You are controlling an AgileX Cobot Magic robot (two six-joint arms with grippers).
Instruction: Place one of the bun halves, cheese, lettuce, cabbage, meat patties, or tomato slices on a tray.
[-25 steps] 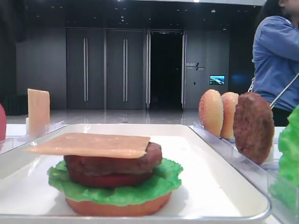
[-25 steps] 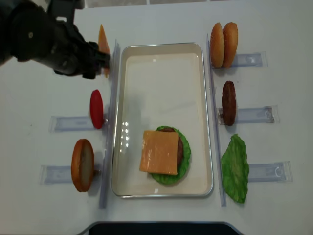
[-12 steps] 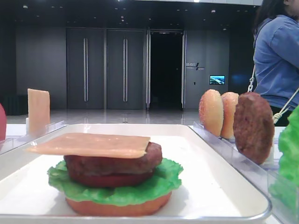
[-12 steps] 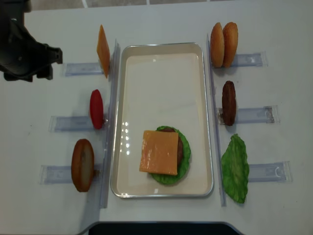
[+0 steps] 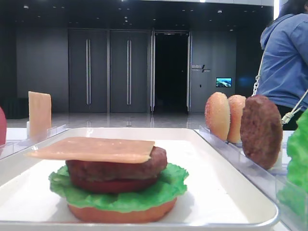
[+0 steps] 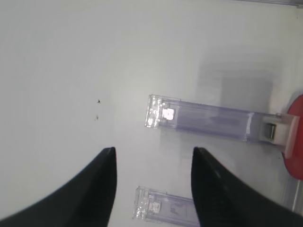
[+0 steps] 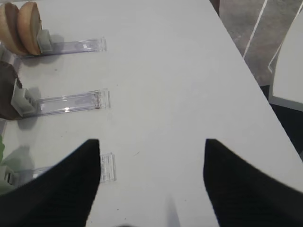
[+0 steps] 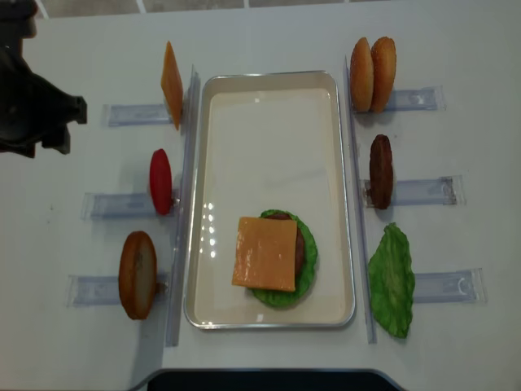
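Altogether we count two cheese slices, one [image 8: 265, 253] topping the stack on the tray [image 8: 269, 114], one left of it; four bun pieces, two patties. White table [image 8: 456, 41], dark hall. Both grippers [image 6: 151, 189] [image 7: 151, 179] gape empty.

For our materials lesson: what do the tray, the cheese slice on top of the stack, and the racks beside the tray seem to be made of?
Tray: probably glossy white plastic or enamel; it shows light reflections.
Cheese slice: likely glossy plastic or foam; it overhangs the stack flat, without sagging.
Racks: clear hard plastic; the table shows through.
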